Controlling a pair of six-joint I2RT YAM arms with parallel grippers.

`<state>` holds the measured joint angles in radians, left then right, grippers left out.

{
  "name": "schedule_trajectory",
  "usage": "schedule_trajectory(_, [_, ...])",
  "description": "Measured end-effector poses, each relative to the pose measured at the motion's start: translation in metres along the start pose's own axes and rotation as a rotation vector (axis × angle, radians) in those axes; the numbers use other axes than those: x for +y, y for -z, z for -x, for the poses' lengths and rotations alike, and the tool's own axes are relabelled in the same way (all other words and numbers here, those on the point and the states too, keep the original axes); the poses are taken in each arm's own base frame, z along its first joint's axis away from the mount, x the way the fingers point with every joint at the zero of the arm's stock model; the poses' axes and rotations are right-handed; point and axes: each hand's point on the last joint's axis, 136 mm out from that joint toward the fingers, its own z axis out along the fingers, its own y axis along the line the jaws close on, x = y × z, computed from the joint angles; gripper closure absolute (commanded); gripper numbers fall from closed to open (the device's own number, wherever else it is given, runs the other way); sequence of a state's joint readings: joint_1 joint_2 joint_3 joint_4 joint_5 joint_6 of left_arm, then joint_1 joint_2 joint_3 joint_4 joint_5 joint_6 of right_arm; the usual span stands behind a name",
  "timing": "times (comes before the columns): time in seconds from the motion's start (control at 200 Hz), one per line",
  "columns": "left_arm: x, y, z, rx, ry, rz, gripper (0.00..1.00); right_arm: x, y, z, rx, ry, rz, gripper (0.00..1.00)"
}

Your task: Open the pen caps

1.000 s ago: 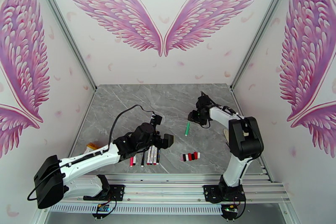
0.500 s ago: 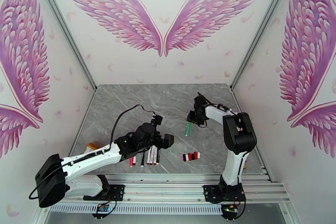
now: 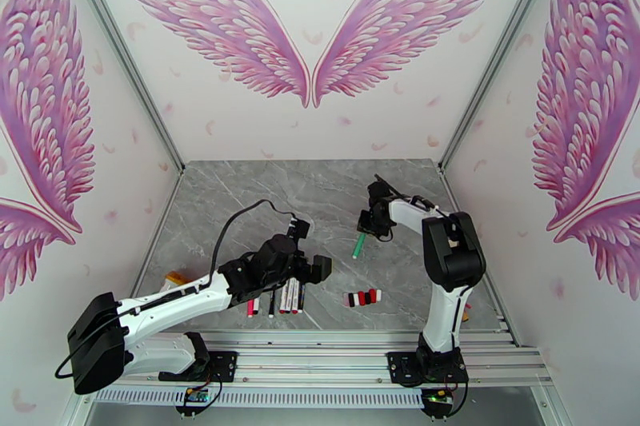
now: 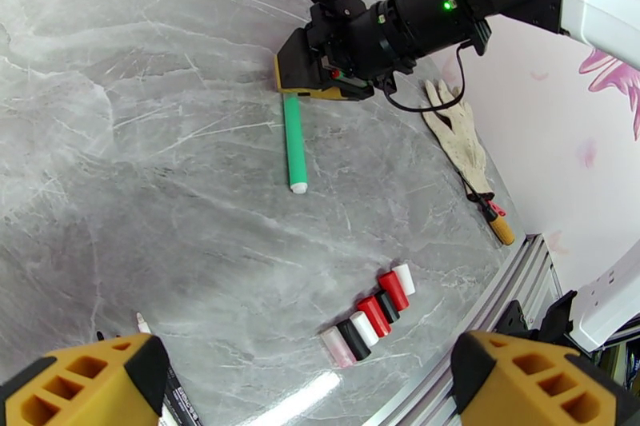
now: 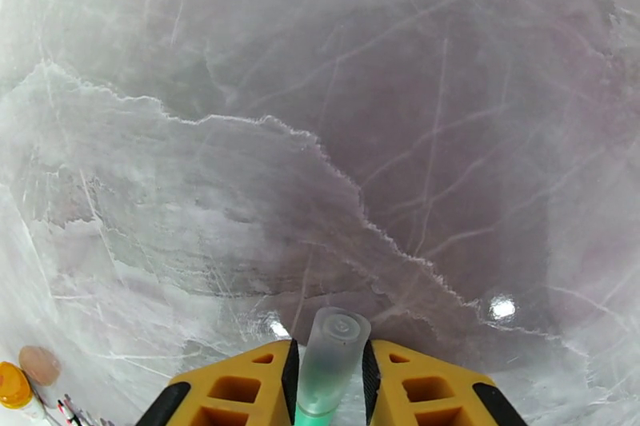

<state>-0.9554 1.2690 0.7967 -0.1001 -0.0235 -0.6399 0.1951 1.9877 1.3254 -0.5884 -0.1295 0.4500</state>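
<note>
One green pen (image 4: 294, 140) lay on the desk (image 4: 120, 140), its clear-capped far end pinched between the narrow right jaws. Seven loose caps (image 4: 374, 316) formed one row nearby. Left jaws stood wide.

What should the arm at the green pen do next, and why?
Probably lift it: the right gripper pinches the green pen at its clear cap, the pen lies flat on the table, and the open left gripper needs the barrel raised to grab.
</note>
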Motion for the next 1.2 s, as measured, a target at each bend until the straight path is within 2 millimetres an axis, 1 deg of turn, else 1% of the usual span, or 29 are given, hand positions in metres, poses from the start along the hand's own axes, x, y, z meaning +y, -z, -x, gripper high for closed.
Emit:
schedule_trajectory(0.18, [0.0, 0.0, -0.001, 0.002, 0.0, 0.001, 0.01, 0.001, -0.001, 0.0, -0.001, 0.011, -0.021, 0.73])
schedule_trajectory(0.36, [0.001, 0.0, -0.001, 0.002, 0.007, 0.006, 0.01, 0.002, -0.002, 0.0, -0.008, 0.022, -0.038, 0.78])
schedule_trajectory(0.455, [0.0, 0.0, 0.0, -0.004, 0.022, -0.002, 0.01, 0.006, -0.002, 0.002, -0.018, 0.029, -0.03, 0.8])
schedule_trajectory(0.61, [-0.002, -0.002, -0.002, -0.011, 0.061, -0.026, 0.01, 0.017, -0.002, 0.005, -0.042, 0.046, 0.0, 0.82])
schedule_trajectory(0.7, [-0.004, -0.003, -0.002, -0.022, 0.083, -0.047, 0.01, 0.023, 0.004, 0.005, -0.061, 0.052, 0.03, 0.82])
schedule_trajectory(0.79, [-0.006, -0.004, 0.001, -0.033, 0.104, -0.068, 0.02, 0.031, 0.02, 0.006, -0.094, 0.056, 0.074, 0.82])
schedule_trajectory(0.999, [-0.008, -0.01, 0.012, -0.055, 0.144, -0.116, 0.07, 0.057, 0.08, 0.008, -0.214, 0.053, 0.236, 0.82])
schedule_trajectory(1.084, [-0.009, -0.014, 0.014, -0.052, 0.157, -0.141, 0.09, 0.067, 0.101, 0.002, -0.245, 0.05, 0.31, 0.82])
schedule_trajectory(1.199, [-0.01, -0.021, 0.015, -0.041, 0.183, -0.172, 0.14, 0.08, 0.127, -0.013, -0.272, 0.043, 0.414, 0.82])
